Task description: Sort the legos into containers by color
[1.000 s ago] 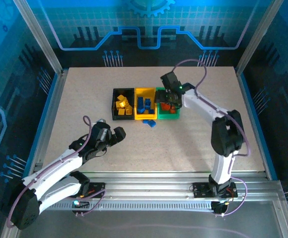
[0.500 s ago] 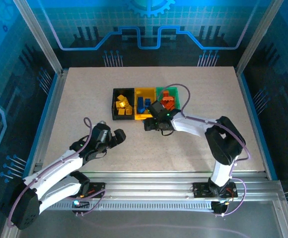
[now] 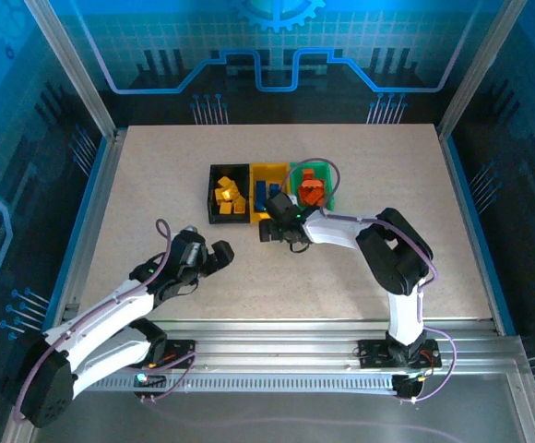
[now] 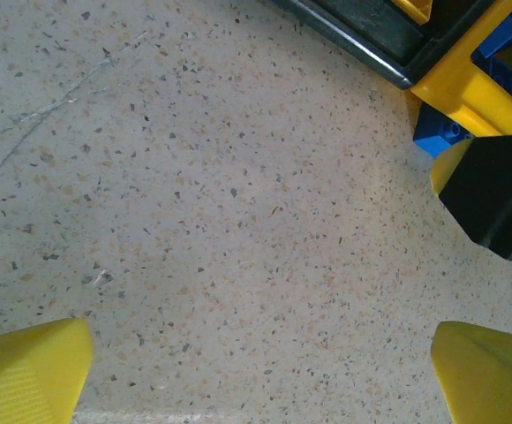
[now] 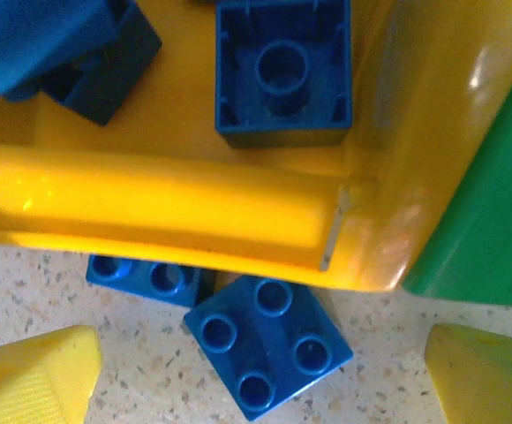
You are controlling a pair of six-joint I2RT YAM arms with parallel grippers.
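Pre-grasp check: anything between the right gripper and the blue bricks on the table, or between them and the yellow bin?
Nothing visible blocks the open right gripper from the square blue brick. That brick lies at the foot of the yellow bin's front wall, which it must be lifted over. A second blue brick sits close beside it.

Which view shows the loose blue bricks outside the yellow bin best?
Right wrist: both blue bricks lie close up, studs visible, beside the yellow bin. Left wrist catches part of one at its edge. Top external: the right gripper covers that spot.
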